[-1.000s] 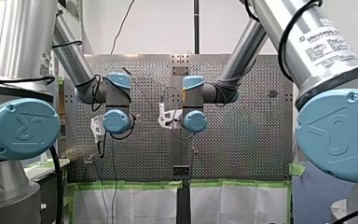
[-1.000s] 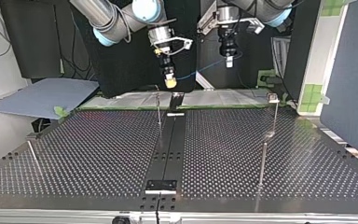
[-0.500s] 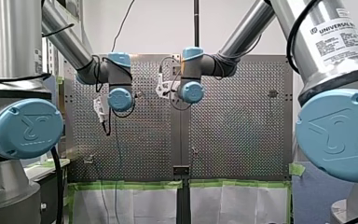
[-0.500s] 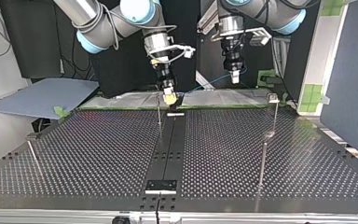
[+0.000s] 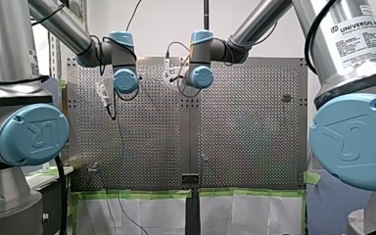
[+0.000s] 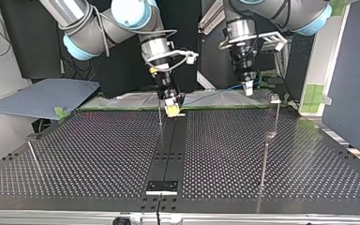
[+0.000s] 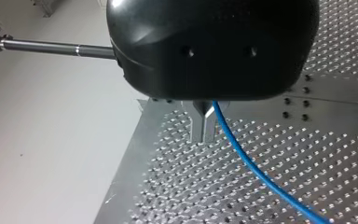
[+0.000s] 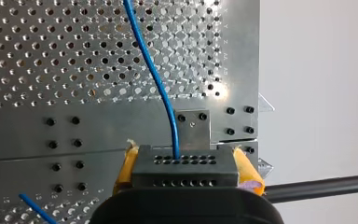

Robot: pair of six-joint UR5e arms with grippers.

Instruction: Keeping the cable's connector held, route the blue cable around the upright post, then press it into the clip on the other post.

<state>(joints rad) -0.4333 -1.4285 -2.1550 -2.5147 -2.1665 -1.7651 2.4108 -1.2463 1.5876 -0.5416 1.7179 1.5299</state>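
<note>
Right pincer (image 8: 185,164) is clamped on the connector (image 8: 184,161), w/ yellow pads (image 8: 126,164) on both sides. The blue cable (image 8: 154,70) exits the connector's face & runs ahead over the tabletop (image 8: 51,46). In top view this pincer hangs high at the tabletop's far edge, just beside the thin post (image 6: 160,115).

Left pincer (image 7: 204,126) has its metal fingers pressed together w/ the cable coming out at them. Reads as pinching the cable, tho the contact itself is partly hidden by the pincer body. In top view it sits near the clip post (image 6: 276,117), w/ the clip (image 6: 274,98) on top.

The cable spans fairly straight btwn the two pincers, off the tabletop. It's not yet round any post & not in the clip.

Step in hand, prob.: start of routing round the thin post. To do it well:
- Hold the connector firm, no twist, & let the left pincer do the leading.
- Take the cable round the post well below its top, so the loop can't slip off over it.
- Use light tension only. A hard pull could drag the connector out of the pads or bend the thin post.
- Watch right pad clearance, since the post is v. close.
- At the clip, line the cable up w/ the slot before pressing.
</note>
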